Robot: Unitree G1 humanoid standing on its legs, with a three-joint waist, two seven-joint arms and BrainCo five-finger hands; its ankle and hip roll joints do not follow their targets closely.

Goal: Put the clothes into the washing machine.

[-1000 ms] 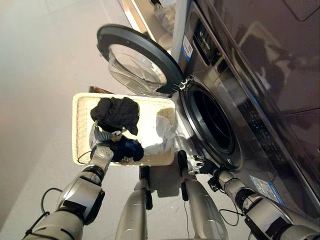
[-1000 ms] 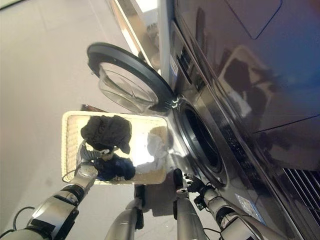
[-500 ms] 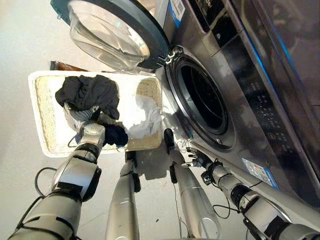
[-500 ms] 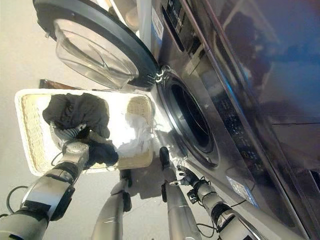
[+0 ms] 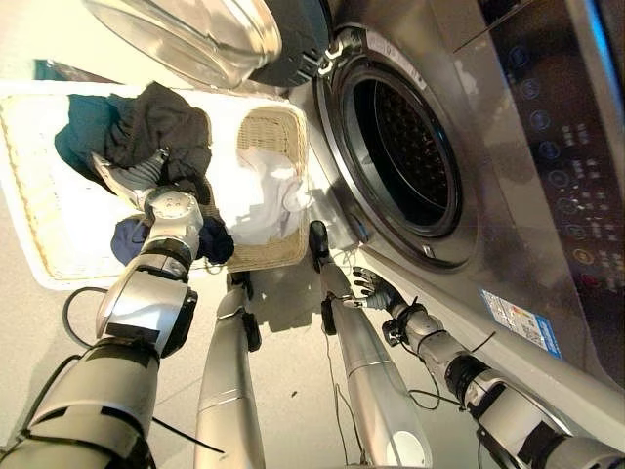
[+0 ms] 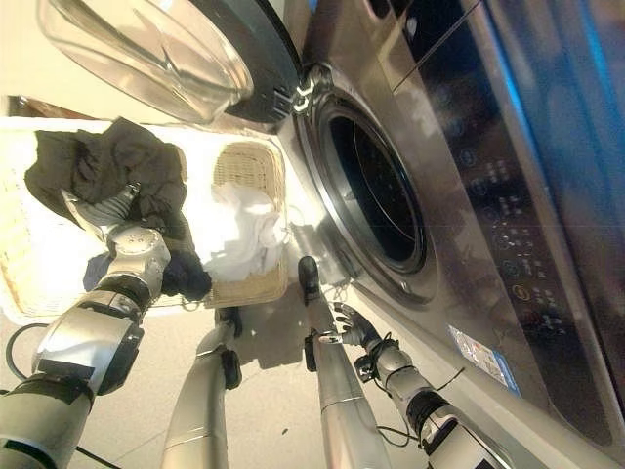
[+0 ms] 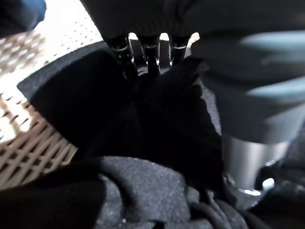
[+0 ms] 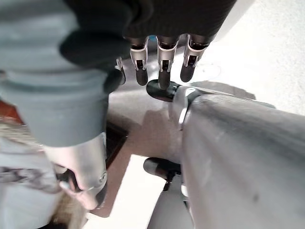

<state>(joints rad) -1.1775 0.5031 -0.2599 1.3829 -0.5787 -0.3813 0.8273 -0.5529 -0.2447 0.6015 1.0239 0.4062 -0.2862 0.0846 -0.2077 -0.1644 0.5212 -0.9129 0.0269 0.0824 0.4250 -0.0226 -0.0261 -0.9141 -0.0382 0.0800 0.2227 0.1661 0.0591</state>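
A pale wicker basket stands on the floor left of the washing machine. In it lie a black garment, a blue one, a navy one and a white one. My left hand is in the basket, pressed into the black cloth with fairly straight fingers. The machine's round drum opening is dark, and its glass door is swung wide above the basket. My right hand hangs open and holds nothing, low by the machine's front.
The washer's dark front with its control panel runs along the right side. The open door overhangs the basket's far end. Pale floor lies between the basket and the machine's base.
The whole view has shifted down and closer to the basket and drum. My left hand stays at the dark clothes. My right hand has hardly moved.
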